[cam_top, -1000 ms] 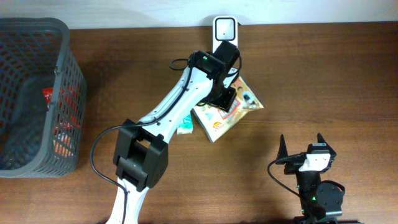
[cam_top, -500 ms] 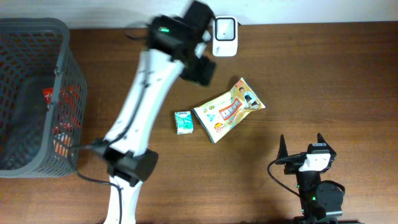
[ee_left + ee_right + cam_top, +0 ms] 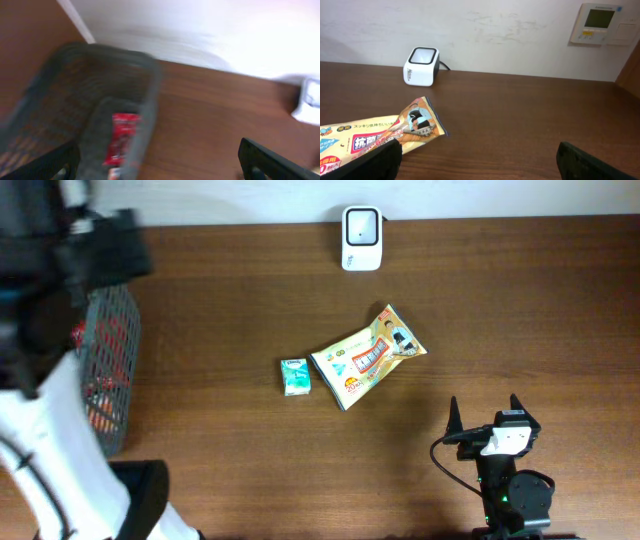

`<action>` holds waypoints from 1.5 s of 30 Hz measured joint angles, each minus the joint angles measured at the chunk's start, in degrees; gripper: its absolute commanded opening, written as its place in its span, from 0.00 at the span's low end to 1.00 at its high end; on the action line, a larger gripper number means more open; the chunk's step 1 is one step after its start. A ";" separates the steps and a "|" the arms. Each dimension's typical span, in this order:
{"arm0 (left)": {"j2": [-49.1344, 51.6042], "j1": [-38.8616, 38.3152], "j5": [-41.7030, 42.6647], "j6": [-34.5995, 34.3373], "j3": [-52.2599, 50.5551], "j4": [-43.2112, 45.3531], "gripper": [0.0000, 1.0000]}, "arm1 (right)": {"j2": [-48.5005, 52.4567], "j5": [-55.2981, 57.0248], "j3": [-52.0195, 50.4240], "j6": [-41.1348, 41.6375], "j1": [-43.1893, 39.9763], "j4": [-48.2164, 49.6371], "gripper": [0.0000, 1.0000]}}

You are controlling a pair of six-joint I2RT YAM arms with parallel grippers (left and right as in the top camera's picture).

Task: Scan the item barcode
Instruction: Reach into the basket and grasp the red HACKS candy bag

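dark brown wood-grain table (image 3: 520, 300) against a white wall, one flat packet (image 3: 368, 356) mid-table.
glossy yellow-orange foil, oblong, lying face up, long axis on a diagonal from near left to far right, narrow crimped end aimed far right; placed nearer than one white rounded scanner (image 3: 361, 224) with a dark square window at the far edge, and just right of one small green-and-white box (image 3: 295, 376). one dark grey mesh basket (image 3: 150, 95) at the left edge, with a red wrapper (image 3: 120, 137) inside. two grippers: left gripper (image 3: 157, 152) blurred above the basket, black fingers spread wide, nothing between; right gripper (image 3: 485, 410) at the near right edge, well apart from the packet, jaws likewise wide and empty.
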 measured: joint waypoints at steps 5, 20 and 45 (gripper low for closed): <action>-0.44 11.28 1.29 -0.28 -5.73 -0.07 0.99 | 0.00 0.02 0.00 -0.02 0.00 0.00 0.99; 0.42 29.20 7.80 -1.90 -49.07 22.14 0.90 | 0.00 0.00 0.00 -0.02 0.00 0.00 0.98; 9.25 34.07 16.46 2.64 -67.49 35.60 0.78 | 0.00 0.00 0.00 -0.02 0.00 0.00 0.98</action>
